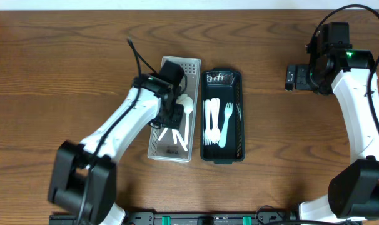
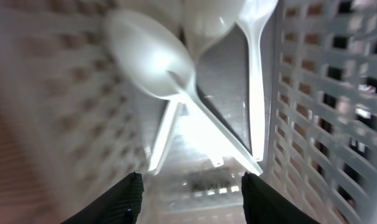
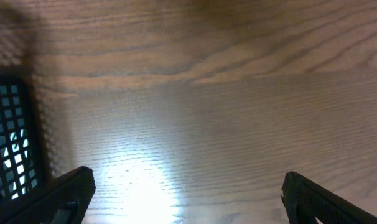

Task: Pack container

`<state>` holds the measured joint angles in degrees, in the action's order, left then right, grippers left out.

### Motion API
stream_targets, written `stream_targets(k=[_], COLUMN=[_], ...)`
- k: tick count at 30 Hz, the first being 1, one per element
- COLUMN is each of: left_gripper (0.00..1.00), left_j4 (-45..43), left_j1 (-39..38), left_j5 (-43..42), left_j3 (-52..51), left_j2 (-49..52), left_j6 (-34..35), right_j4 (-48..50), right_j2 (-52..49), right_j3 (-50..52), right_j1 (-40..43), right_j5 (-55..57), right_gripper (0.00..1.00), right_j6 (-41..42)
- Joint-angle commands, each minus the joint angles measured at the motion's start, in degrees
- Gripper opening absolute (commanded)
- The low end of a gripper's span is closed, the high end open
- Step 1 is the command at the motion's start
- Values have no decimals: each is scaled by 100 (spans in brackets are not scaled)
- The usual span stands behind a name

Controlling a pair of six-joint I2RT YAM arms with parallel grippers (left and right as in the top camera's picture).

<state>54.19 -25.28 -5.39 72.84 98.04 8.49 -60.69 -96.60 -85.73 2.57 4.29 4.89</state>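
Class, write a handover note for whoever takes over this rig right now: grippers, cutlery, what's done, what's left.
Left gripper: open, down in the white basket over the spoons, holding nothing.
Right gripper: open over bare table, far from both baskets.
Done: spoons in white basket, forks in dark basket.
Left: likely just to lift the left gripper out.

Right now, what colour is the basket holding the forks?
The basket is dark, nearly black; the overhead view shows it best.

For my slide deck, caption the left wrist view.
Left gripper open over white plastic spoons lying in the white perforated basket.
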Motion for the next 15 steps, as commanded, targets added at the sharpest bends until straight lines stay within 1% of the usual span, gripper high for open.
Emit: stream_targets(k=[1, 4, 5, 6, 7, 8, 9, 13, 15], left_gripper=[55, 59, 63, 69, 78, 90, 97, 98, 98], left_j4=[61, -48, -103, -168, -249, -361, -450, -675, -651], left_j1=[31, 205, 299, 407, 531, 697, 850, 1517, 1794], left_j5=[752, 1270, 1429, 1554, 1628, 1663, 1659, 1652, 1628], left_j3=[424, 455, 452, 452, 452, 452, 452, 428, 426], left_j2=[-734, -1303, -1449, -1572, -1661, -1731, -1755, -1600, -1405], left_j6=[-98, -98, -98, -101, -101, -103, -98, -98, -98], right_j4=[57, 286, 411, 588, 758, 968, 1163, 1886, 2028], right_j2=[4, 4, 4, 4, 4, 4, 2, -48, -142], right_j3=[-2, -2, -2, -2, -2, -2, 0, 55, 90], right_j1=[4, -11, -31, -72, -120, -192, -267, -656, -861], right_j5=[-22, -24, -24, -31, -33, -31, -28, -28, -26], right_gripper=[99, 99, 99, 99, 99, 99, 99, 99, 99], right_j6=[-92, -90, -66, -66, -68, -70, -72, -68, -68])
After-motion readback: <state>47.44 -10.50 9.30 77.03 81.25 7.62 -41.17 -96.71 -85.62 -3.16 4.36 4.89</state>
